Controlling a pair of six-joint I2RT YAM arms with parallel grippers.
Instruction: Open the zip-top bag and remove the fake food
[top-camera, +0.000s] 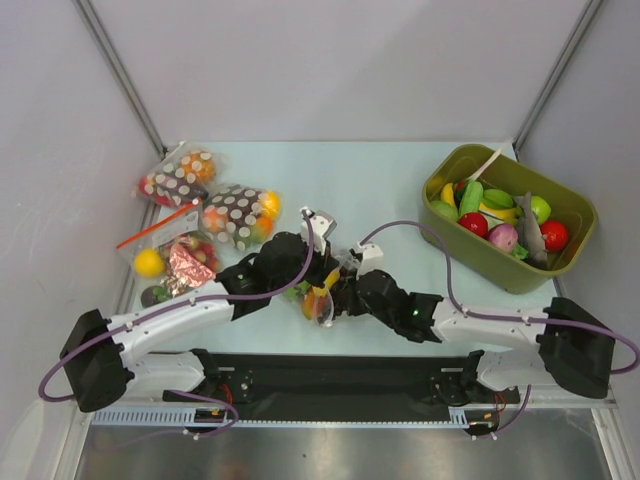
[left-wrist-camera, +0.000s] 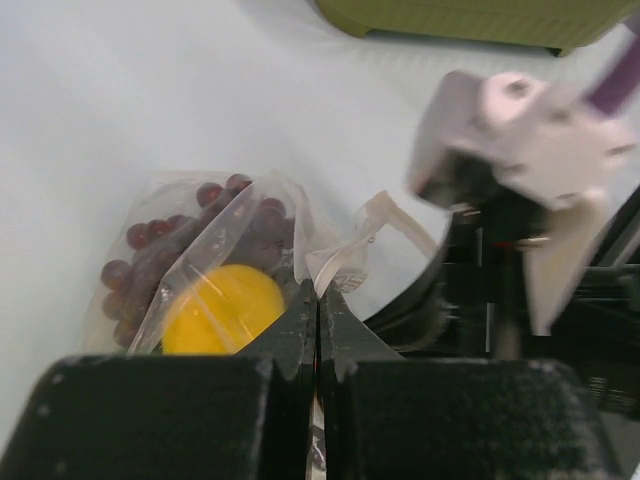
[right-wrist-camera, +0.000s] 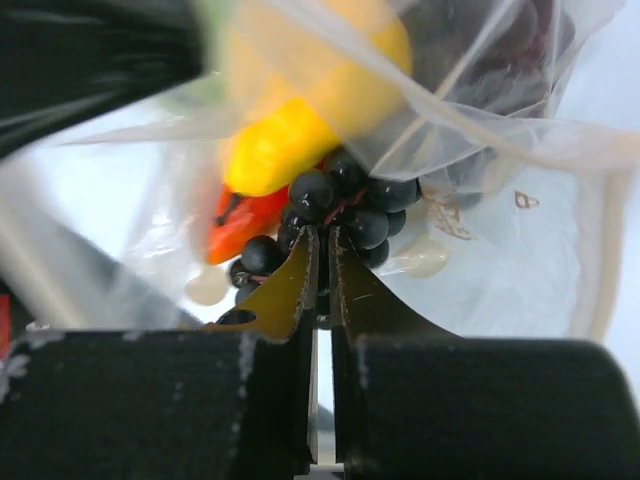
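Note:
The clear zip-top bag (top-camera: 322, 303) hangs between my two grippers near the table's front middle. My left gripper (left-wrist-camera: 318, 292) is shut on the bag's (left-wrist-camera: 215, 235) upper edge. Through the film I see a yellow fruit (left-wrist-camera: 222, 308) and dark purple grapes (left-wrist-camera: 165, 255). My right gripper (right-wrist-camera: 322, 237) is shut, its tips pinched into the dark grape bunch (right-wrist-camera: 345, 205). The yellow pear-like fruit (right-wrist-camera: 290, 135) and an orange-red piece (right-wrist-camera: 240, 222) lie just above the tips. I cannot tell whether film lies between the tips and the grapes. In the top view the left gripper (top-camera: 300, 262) and the right gripper (top-camera: 343, 290) almost touch.
An olive-green bin (top-camera: 470, 242) with several toy fruits and vegetables stands at the back right. Dark dotted bags (top-camera: 235, 215) and a bag with a red strip (top-camera: 160, 240) lie at the left. The right wrist's camera housing (left-wrist-camera: 520, 110) hangs close by in the left wrist view.

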